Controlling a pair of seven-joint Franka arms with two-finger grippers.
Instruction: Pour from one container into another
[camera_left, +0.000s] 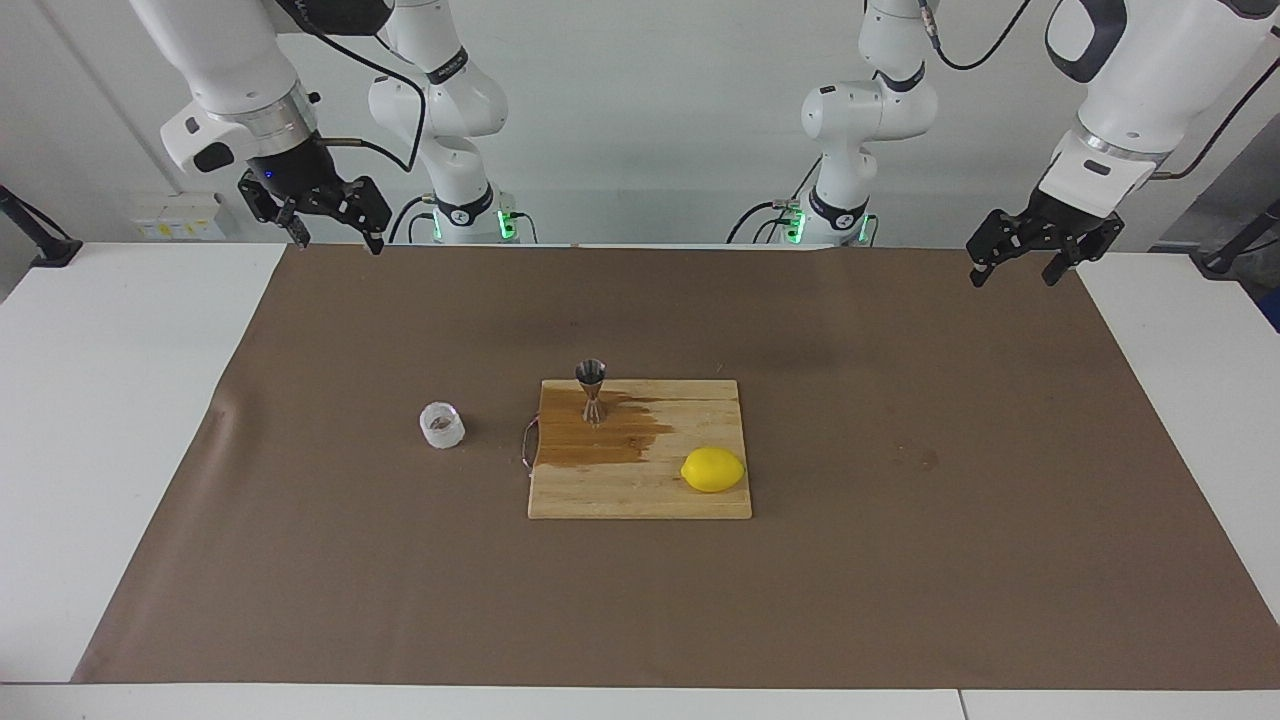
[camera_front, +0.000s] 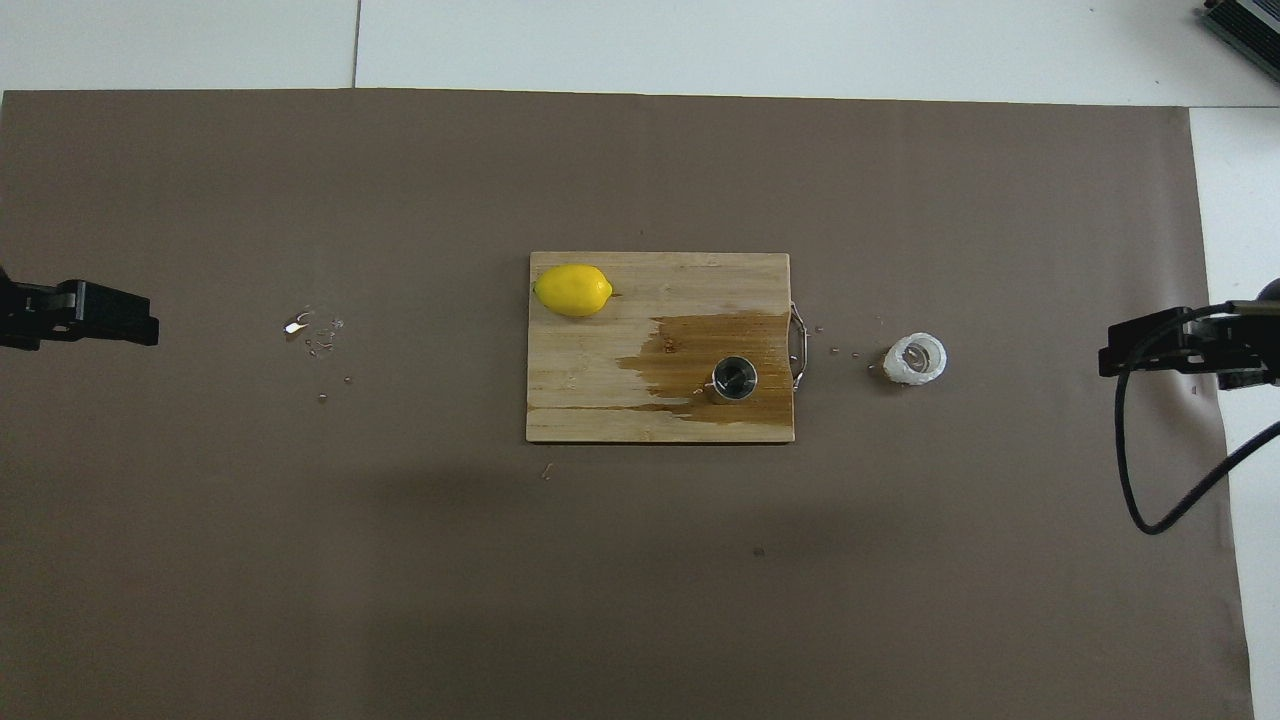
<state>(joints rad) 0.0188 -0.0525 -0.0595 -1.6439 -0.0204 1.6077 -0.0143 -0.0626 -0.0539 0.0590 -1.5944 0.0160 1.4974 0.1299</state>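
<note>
Two glossy white robot arms with dark grey joint bands, black cables, green lights glowing at their bases, and black skeletal two-finger grippers.

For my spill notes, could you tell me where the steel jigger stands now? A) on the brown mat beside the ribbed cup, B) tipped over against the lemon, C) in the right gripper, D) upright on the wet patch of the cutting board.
D: the jigger stands upright on the darkened wet patch of the cutting board.

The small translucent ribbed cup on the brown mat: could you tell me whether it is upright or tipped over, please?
Upright. The small translucent ribbed cup stands on its base on the brown mat, its round open mouth facing up in the overhead view.
</note>
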